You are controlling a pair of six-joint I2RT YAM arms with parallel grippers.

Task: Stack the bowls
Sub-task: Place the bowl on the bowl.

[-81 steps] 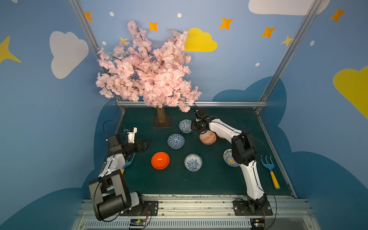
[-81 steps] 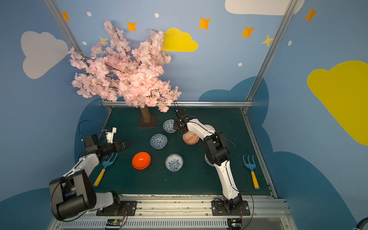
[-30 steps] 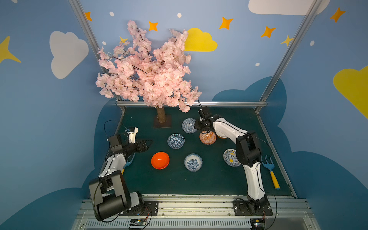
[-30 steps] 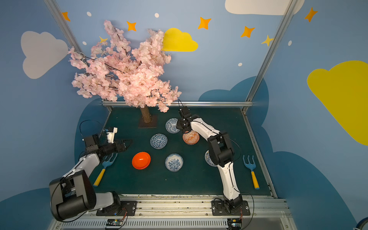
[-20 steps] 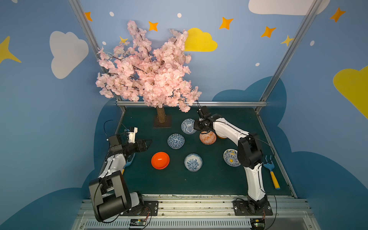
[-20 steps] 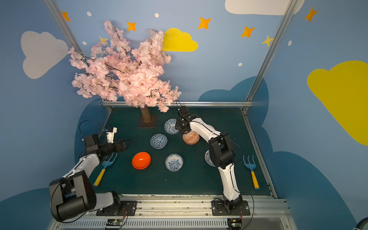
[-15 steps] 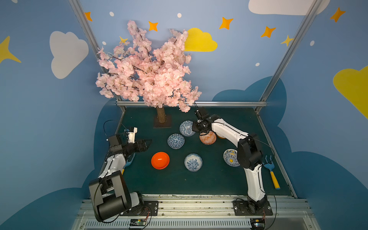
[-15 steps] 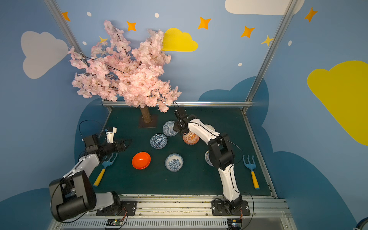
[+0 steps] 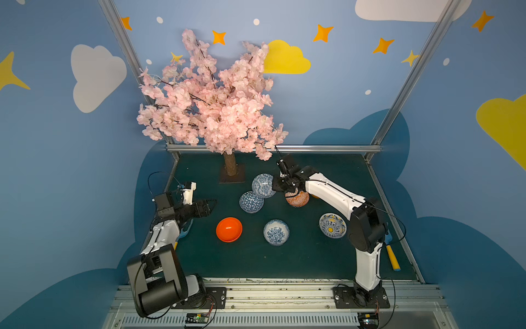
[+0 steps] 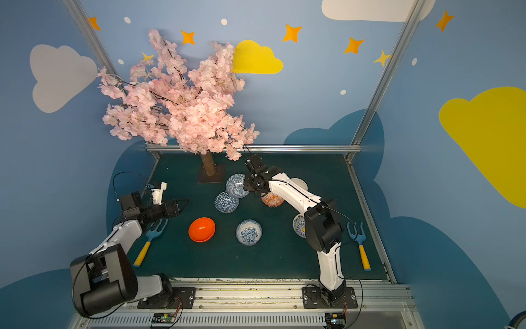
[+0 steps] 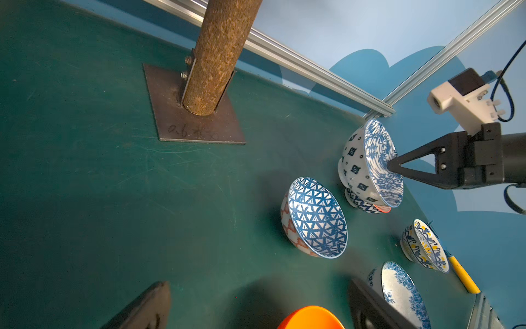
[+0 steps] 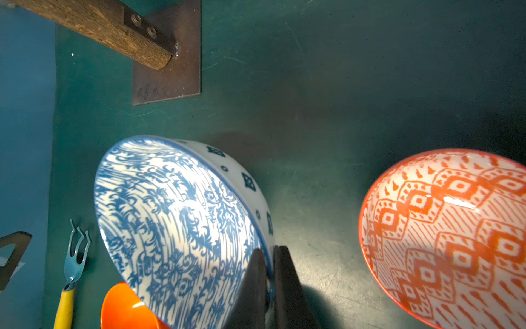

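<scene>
My right gripper (image 9: 277, 185) (image 12: 269, 252) is shut on the rim of a blue-and-white floral bowl (image 9: 263, 185) (image 10: 236, 185) (image 12: 176, 222). The bowl is lifted and tilted, beside a blue triangle-patterned bowl (image 9: 251, 201) (image 11: 316, 216). An orange-white lattice bowl (image 9: 297, 198) (image 12: 455, 233) sits under the right arm. On the mat stand a glossy orange bowl (image 9: 229, 229), a blue floral bowl (image 9: 276, 232) and a blue-yellow bowl (image 9: 332, 225). A cream bowl (image 10: 299, 182) shows partly behind the arm. My left gripper (image 9: 212, 203) (image 11: 259, 284) is open and empty at the left.
A pink blossom tree (image 9: 210, 108) stands on a metal base plate (image 11: 199, 122) at the back left, its branches over the right wrist. Blue forks with yellow handles lie at the left (image 10: 150, 236) and right (image 10: 360, 242) edges of the green mat (image 9: 256, 262).
The right gripper has lifted the floral bowl off the mat and carried it a little left and forward, tilting it near the triangle-patterned bowl. The left arm has not moved.
</scene>
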